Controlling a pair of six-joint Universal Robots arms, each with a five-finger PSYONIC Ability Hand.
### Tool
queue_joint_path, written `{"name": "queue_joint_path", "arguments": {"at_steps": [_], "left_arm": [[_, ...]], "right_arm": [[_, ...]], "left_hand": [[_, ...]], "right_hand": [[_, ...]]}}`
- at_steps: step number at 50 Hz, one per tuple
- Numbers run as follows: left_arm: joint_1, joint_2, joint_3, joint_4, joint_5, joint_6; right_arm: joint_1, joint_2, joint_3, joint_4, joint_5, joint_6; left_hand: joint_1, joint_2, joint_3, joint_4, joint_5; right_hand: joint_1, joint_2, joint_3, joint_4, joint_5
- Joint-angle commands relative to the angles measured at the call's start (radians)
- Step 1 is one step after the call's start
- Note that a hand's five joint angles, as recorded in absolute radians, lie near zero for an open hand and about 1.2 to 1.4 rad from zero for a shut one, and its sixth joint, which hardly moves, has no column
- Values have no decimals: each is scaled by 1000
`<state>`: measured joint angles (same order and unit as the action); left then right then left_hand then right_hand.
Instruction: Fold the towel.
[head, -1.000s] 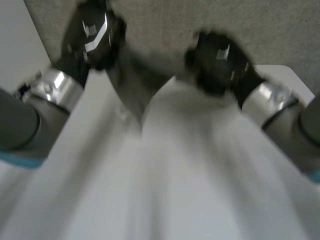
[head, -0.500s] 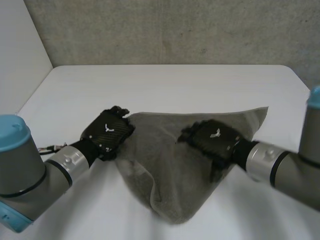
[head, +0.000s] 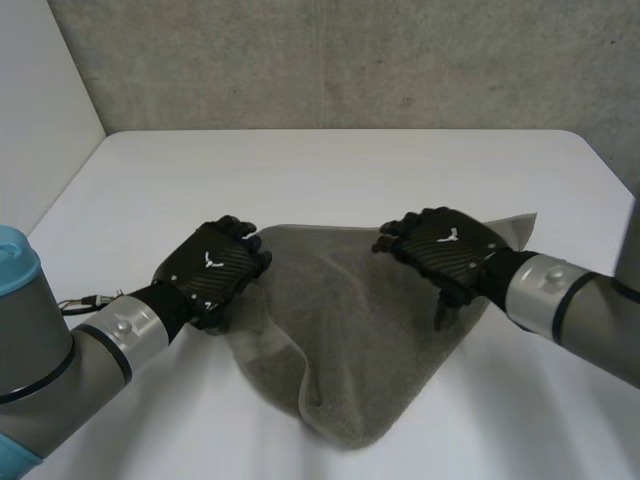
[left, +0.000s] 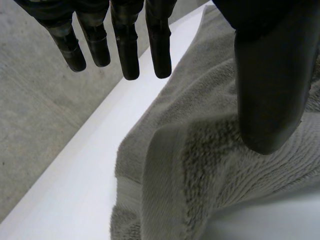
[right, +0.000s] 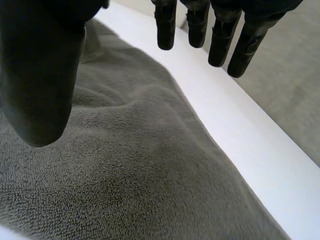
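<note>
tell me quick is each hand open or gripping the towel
Left hand: open, fingers straight, at the towel's left edge, gripping nothing.
Right hand: open, fingers straight, over the towel's far edge, gripping nothing.

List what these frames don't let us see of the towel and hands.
1. Head view: parts of the towel beneath the left hand and right hand. The hands' backs cover them, so contact is unclear.
2. Head view: the towel's layering. Its top surface hides whatever lies underneath.
3. Left wrist view: towel behind the left thumb. The rest is cut off by the frame edge.
4. Right wrist view: towel behind the right thumb.
</note>
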<state>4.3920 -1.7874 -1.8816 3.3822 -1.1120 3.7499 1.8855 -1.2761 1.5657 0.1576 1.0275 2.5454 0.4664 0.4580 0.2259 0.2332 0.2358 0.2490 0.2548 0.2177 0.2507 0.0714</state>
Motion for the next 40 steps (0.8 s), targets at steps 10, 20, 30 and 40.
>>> {"name": "queue_joint_path", "arguments": {"at_steps": [10,20,30,40], "left_arm": [[77,-1,-85,2,-2,7],[121,-17,-80,3,9,7],[90,-14,-73,-3,58,-10],[-17,-27,-56,-3,104,-15]], "right_arm": [[237,207,-185,74,63,-232],[320,282,-222,77,180,-326],[316,135,-112,135,200,-206],[206,32,25,79,198,-71]], "left_hand": [[-71,-62,-51,-59,-15],[-71,-62,-51,-59,-15],[-106,-97,-51,-59,-50],[-133,-124,-51,-59,-76]], "right_hand": [[-75,-80,-43,-76,-71],[-75,-80,-43,-76,-71],[-75,-80,-43,-76,-71],[-75,-80,-43,-76,-71]]}}
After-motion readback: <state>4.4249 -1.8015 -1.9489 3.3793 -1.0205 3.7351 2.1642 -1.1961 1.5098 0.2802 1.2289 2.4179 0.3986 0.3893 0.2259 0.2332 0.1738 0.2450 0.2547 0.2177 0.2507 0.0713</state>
